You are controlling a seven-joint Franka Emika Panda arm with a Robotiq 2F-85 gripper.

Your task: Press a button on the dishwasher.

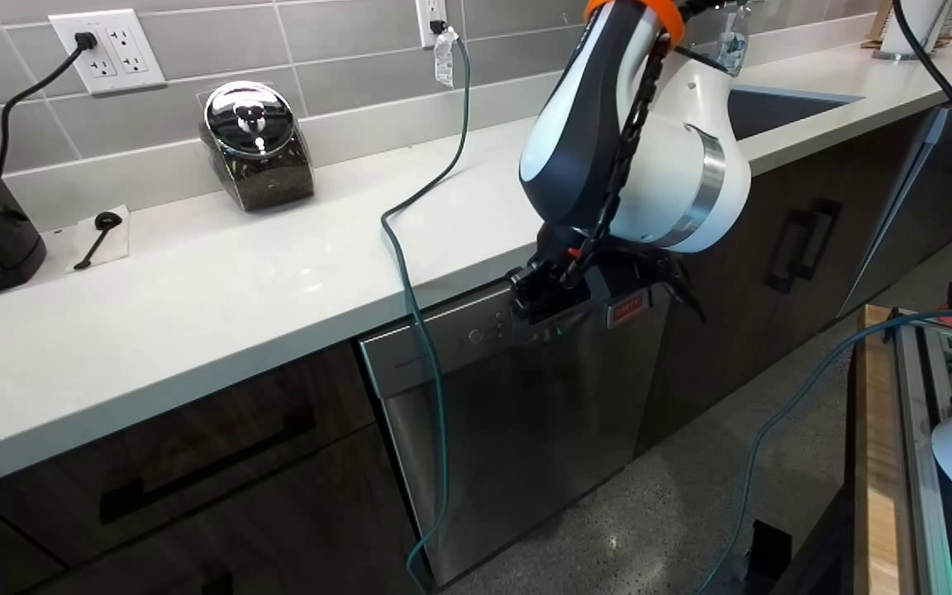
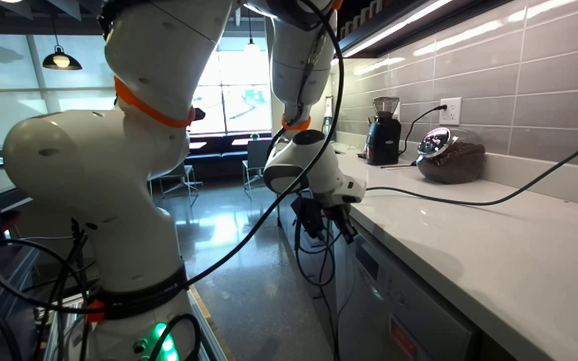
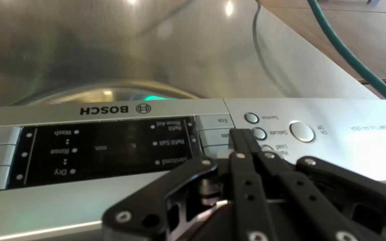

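Observation:
The dishwasher (image 1: pixel 525 446) has a wide metal front under the counter, with a control strip along its top and a red label (image 1: pixel 627 309). My gripper (image 3: pixel 241 131) is shut, its two fingers pressed together with nothing between them. In the wrist view the tips overlap the edge of the Auto button (image 3: pixel 213 137), beside the round Delicate button (image 3: pixel 259 134). Whether they touch the panel I cannot tell. The large On/Off button (image 3: pixel 302 131) lies to their right, and a dark display (image 3: pixel 112 149) to their left. An exterior view shows the gripper (image 2: pixel 351 236) beside the control strip.
A white countertop (image 1: pixel 236 314) overhangs the dishwasher. A teal cable (image 1: pixel 435 372) hangs down across the appliance's front, also crossing the wrist view (image 3: pixel 354 60). A glass jar (image 2: pixel 452 155) stands by the wall. Loose black cables (image 2: pixel 321 286) dangle under the gripper.

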